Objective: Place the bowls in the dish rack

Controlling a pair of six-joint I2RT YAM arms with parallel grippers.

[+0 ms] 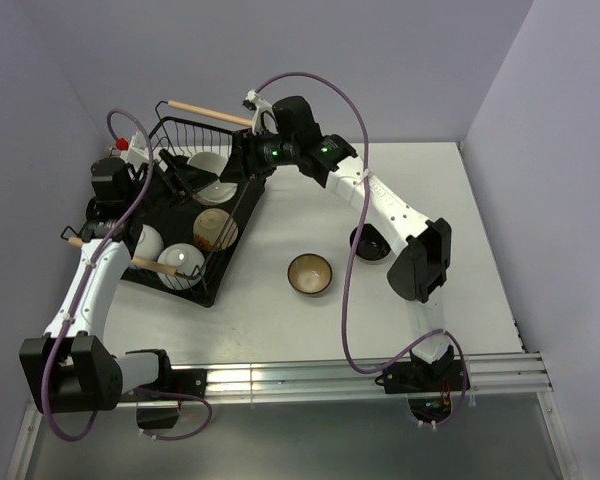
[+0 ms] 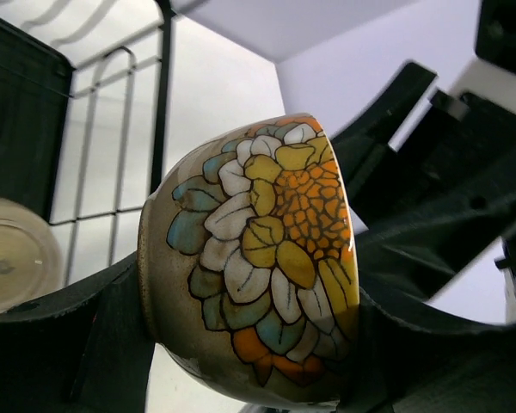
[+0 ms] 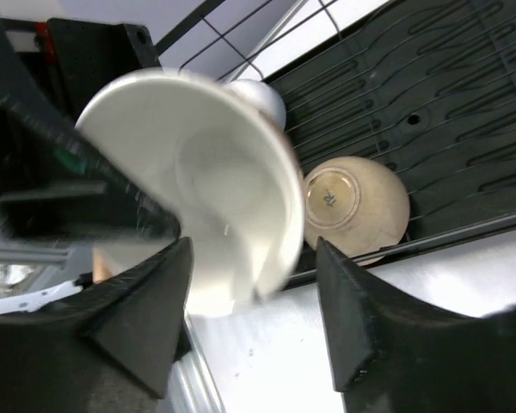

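My left gripper is shut on a beige bowl painted with flowers and holds it on its side over the dish rack. In the top view this bowl sits at the rack's far end, its pale inside facing my right gripper. In the right wrist view the same bowl is blurred, and my right gripper is open, its fingers to either side below it. Three more bowls lie in the rack. A brown bowl and a black bowl stand on the table.
The rack has two wooden handles, one at the far end and one at the near end. A cream bowl lies upside down on the rack's tray. The right arm's elbow stands beside the black bowl.
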